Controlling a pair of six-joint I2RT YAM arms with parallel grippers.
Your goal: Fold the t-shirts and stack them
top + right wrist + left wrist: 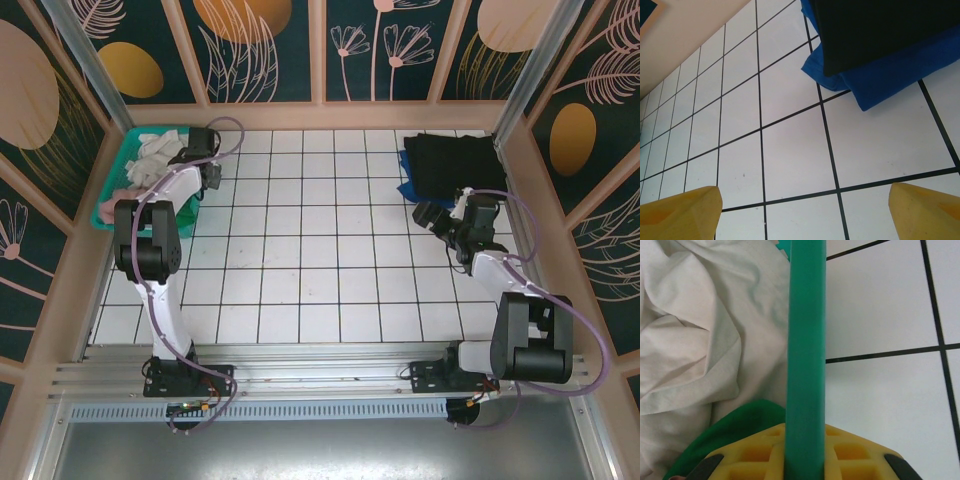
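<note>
Left pincer [805, 462] was clenched on the basket rim [807, 340], crumpled white shirt [700, 340] just left of it — right pincer [802, 212] gaped wide, empty, black shirt [880, 30] folded atop blue shirt [880, 85] just ahead — so two looked stacked, basket shirts left to fold.

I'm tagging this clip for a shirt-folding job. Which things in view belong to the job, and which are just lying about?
Belong to the job:
white t-shirt
green t-shirt
black t-shirt
blue t-shirt, under the black one

Just lying about:
teal basket, only the container for the unfolded shirts
</note>
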